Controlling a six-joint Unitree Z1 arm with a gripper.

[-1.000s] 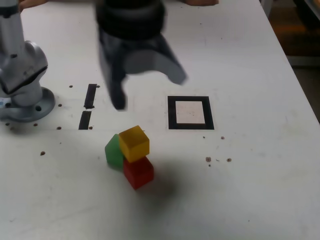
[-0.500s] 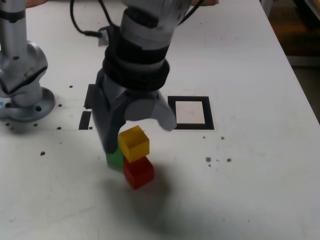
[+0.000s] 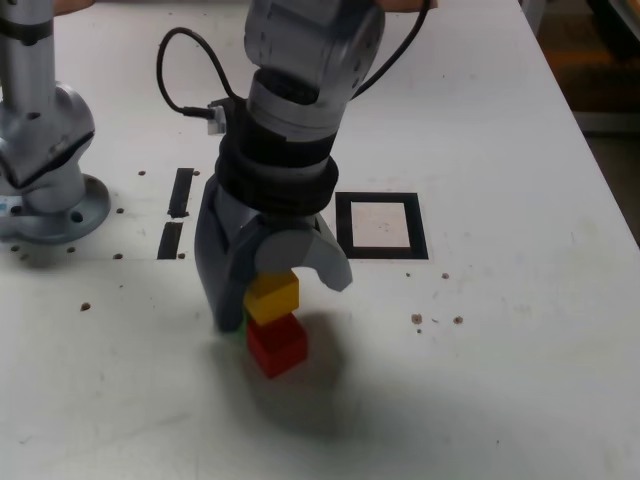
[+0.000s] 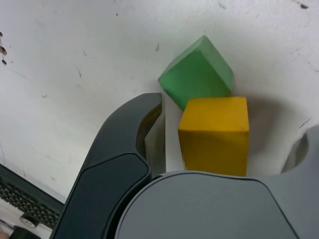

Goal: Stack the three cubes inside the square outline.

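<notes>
Now, table [image 3: 520, 380]: white, dotted with small dark specks.
Arm base [image 3: 45, 150]: grey, at the exterior view's left edge, well apart from the cubes.
Tape strips [image 3: 176, 212]: two short black ones, between the arm base and the square outline.
Cable [image 3: 185, 70]: black, looping off the wrist toward the exterior view's left.
Gripper [image 3: 278, 285]: pointing down over the cubes, hiding most of the green one in the exterior view.
Jaws: apart, one on each side of the yellow cube; gap visible on the dark-finger side in the wrist view, other side not clear.
Yellow cube [image 3: 272, 296]: resting on top of the red cube, between the fingers.
Red cube [image 3: 277, 345]: on the table, under the yellow one, turned with a corner toward the camera.
Green cube [image 4: 198, 75]: on the table, touching or just beside the yellow-red pair, rotated against the yellow cube's edges.
Long axis: none for the cubes, all sides equal.
Square outline [image 3: 381, 252]: black frame with white centre, holding nothing, near the cubes toward the exterior view's right.
</notes>
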